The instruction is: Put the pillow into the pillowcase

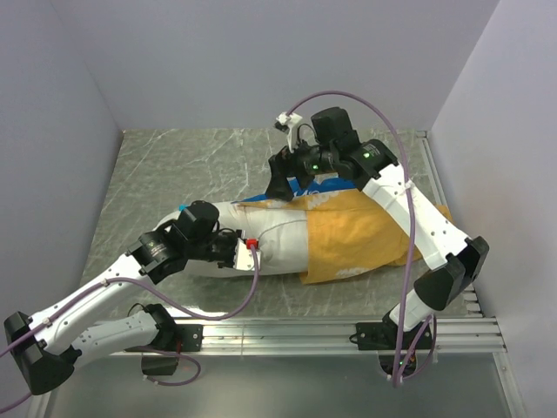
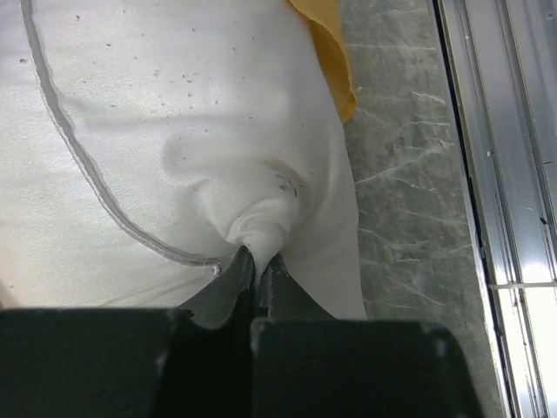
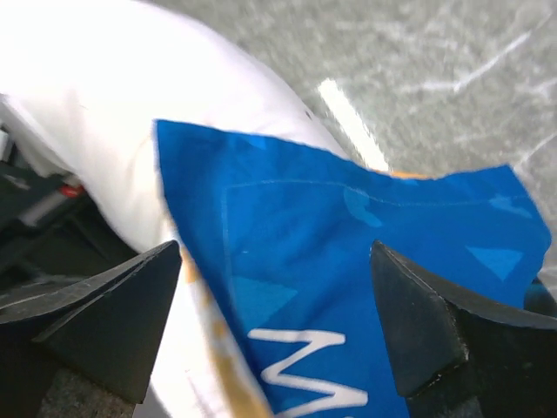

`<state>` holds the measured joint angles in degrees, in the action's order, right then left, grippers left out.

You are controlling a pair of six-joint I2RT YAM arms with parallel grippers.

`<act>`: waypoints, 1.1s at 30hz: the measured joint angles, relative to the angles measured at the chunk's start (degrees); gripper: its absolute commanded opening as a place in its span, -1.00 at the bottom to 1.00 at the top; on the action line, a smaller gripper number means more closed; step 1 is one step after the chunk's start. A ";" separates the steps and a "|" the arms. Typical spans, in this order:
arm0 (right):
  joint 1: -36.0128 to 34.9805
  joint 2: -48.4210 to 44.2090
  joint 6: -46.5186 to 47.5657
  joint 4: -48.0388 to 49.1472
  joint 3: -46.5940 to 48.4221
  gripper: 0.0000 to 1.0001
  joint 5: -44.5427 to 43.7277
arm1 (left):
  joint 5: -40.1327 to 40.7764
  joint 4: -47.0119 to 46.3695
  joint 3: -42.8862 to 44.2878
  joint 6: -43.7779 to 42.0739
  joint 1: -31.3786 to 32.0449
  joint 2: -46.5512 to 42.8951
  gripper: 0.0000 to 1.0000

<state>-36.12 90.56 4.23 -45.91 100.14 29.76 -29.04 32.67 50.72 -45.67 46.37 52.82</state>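
Two end effectors sit close together at the pillow. The left end effector [image 2: 258, 261] is clamped tight on a bunched pinch of white fabric at the bare end of the pillow [image 1: 265, 237], and the rest of the pillow swells away ahead of its fingertips. The right end effector [image 3: 278, 296] is spread wide and grips nothing. The blue flap at the mouth of the pillowcase [image 1: 357, 235] lies between its fingers, and the pillow's white bulk is just beyond that flap. The pillow lies on the table [image 1: 174, 165], its far part covered by the orange face of the pillowcase and the part nearer the left end effector bare.

Insertion looks about half done, so the step in hand is feeding the pillow further in. The next move probably calls for the right end effector to close on the blue flap and hold the mouth up and steady. The left end effector would then push the pillow away from itself into the opening, slowly enough that the thin fabric does not bunch or slide along with it
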 measured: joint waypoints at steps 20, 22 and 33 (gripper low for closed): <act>-7.50 7.69 4.50 -5.38 4.17 -0.53 -6.80 | 0.42 0.70 1.20 -2.19 -0.24 0.52 -0.99; -7.50 8.31 2.97 -5.84 5.95 -0.63 -6.75 | 0.55 0.48 1.29 -2.95 -0.44 0.48 -0.99; -6.69 8.68 -3.23 -2.89 11.58 -0.98 -3.50 | 0.22 0.72 1.38 -4.44 -0.42 0.31 -0.99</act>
<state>-42.81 99.24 0.99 -48.80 111.72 26.26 -28.82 33.39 52.10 -50.11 45.95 53.12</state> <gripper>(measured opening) 0.012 0.033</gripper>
